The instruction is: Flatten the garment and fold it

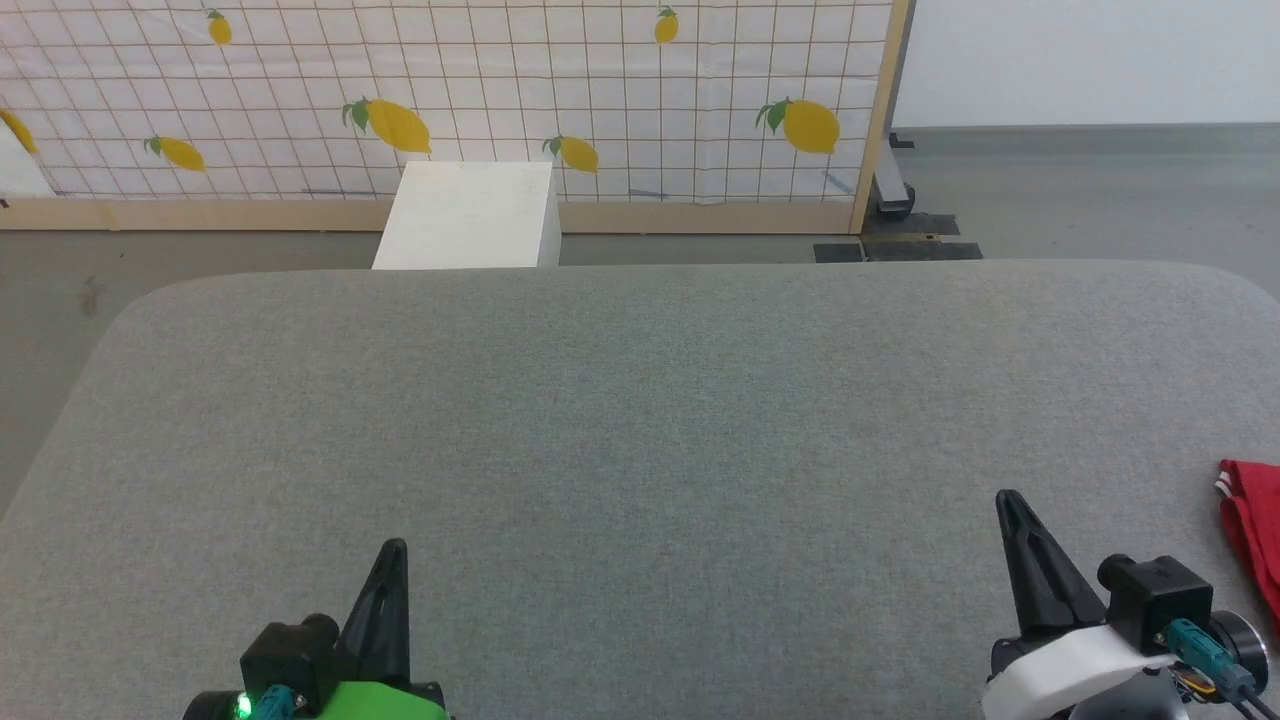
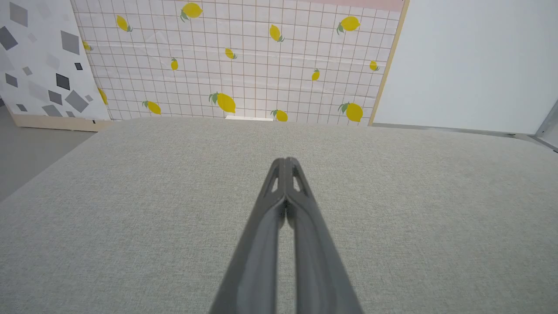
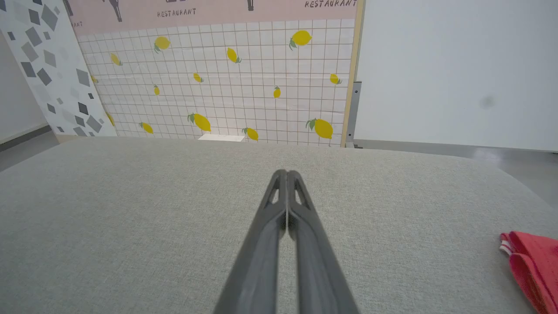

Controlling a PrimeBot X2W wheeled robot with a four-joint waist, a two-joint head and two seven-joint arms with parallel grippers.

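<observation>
A corner of the red garment (image 1: 1252,520) with a bit of white striped trim lies on the grey padded table at the right edge of the head view, most of it cut off by the frame. It also lies at the lower right of the right wrist view as the garment (image 3: 532,261). My right gripper (image 1: 1006,497) is shut and empty, a short way left of the cloth, tips together (image 3: 287,173). Far from the cloth at the lower left, my left gripper (image 1: 396,545) is shut with nothing in it, fingers pressed together (image 2: 285,160).
The grey table (image 1: 640,400) spreads wide and bare ahead of both grippers, with rounded far corners. A white box (image 1: 468,215) stands on the floor behind its far edge, before a lemon-patterned screen (image 1: 500,90).
</observation>
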